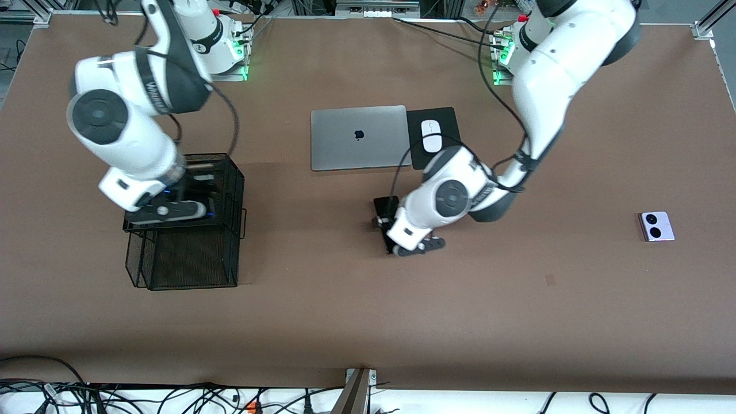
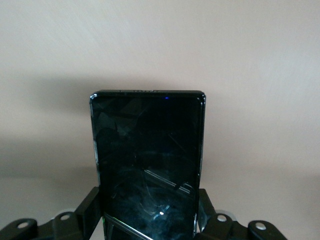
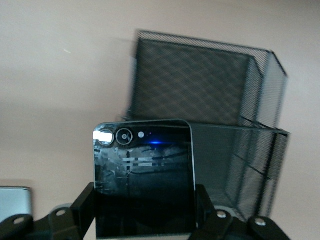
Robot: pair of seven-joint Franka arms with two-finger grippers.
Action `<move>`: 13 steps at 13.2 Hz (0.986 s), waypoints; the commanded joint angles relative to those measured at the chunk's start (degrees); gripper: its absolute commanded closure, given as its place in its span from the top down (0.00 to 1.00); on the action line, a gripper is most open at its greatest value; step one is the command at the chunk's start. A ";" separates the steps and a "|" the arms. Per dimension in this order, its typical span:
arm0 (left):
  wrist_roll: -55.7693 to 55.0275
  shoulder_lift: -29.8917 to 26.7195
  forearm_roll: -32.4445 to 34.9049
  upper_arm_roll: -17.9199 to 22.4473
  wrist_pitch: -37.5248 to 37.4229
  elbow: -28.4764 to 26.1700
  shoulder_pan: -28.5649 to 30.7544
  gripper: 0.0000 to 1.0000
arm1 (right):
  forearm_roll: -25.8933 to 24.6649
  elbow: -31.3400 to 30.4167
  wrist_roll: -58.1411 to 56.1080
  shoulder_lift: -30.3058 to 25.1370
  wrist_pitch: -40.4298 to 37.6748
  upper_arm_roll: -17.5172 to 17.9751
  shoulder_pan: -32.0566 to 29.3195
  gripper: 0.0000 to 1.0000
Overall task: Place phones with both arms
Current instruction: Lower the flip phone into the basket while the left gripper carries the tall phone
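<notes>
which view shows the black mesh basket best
The front view: the whole mesh basket sits on the table under the right claw. The right wrist view shows it partly hidden by a held phone; the left wrist view, not at all.

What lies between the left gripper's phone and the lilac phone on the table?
Only bare tabletop between the left gripper's black phone and the lilac phone, front view.

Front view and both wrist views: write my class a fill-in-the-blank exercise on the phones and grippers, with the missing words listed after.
1. The right gripper holds a black phone over the mesh ____.
2. The left gripper is shut on a ____ phone.
3. The lilac phone lies toward the ____ arm's end of the table.
4. The mouse sits beside the ____.

Missing words: basket; black; left; laptop
</notes>
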 commanded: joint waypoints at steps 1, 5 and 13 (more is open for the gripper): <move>-2.36 1.61 -0.32 5.94 0.34 1.38 -6.99 0.40 | 1.31 -15.57 -5.71 -9.58 7.95 -5.85 0.36 0.13; -1.66 2.76 0.55 7.98 1.22 1.65 -8.77 1.00 | 1.31 -25.26 -8.54 -9.78 18.41 -13.86 0.36 0.13; -1.40 -8.38 1.09 7.72 -14.21 1.91 -3.07 1.00 | 5.61 -25.19 -8.46 -2.57 22.48 -15.45 0.27 0.51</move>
